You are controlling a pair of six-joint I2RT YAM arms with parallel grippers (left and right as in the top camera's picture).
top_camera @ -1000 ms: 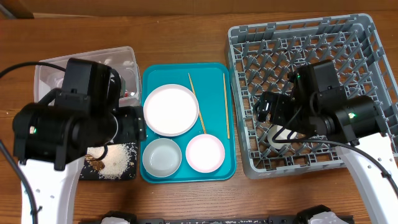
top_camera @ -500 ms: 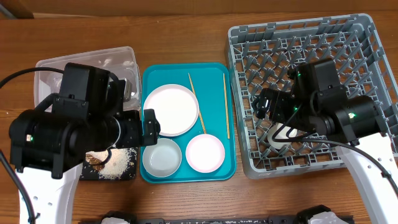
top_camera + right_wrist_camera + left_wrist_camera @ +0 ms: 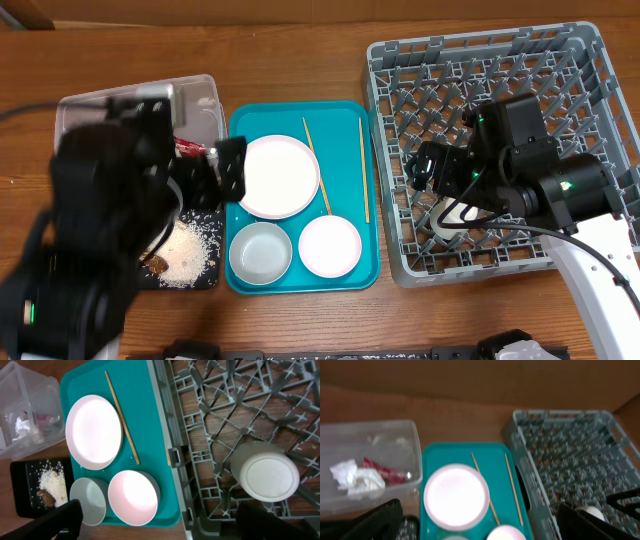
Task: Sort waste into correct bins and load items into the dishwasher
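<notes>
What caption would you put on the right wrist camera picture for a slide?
White cup in the grey rack; plate, pink bowl, pale bowl and a chopstick wait on the teal tray.

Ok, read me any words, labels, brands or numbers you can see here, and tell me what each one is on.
No text here can be read.
Red foil wrapper in the clear tub: any print is too blurred to read.

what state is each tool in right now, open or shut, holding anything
left tool: open, holding nothing
right tool: open, holding nothing
</notes>
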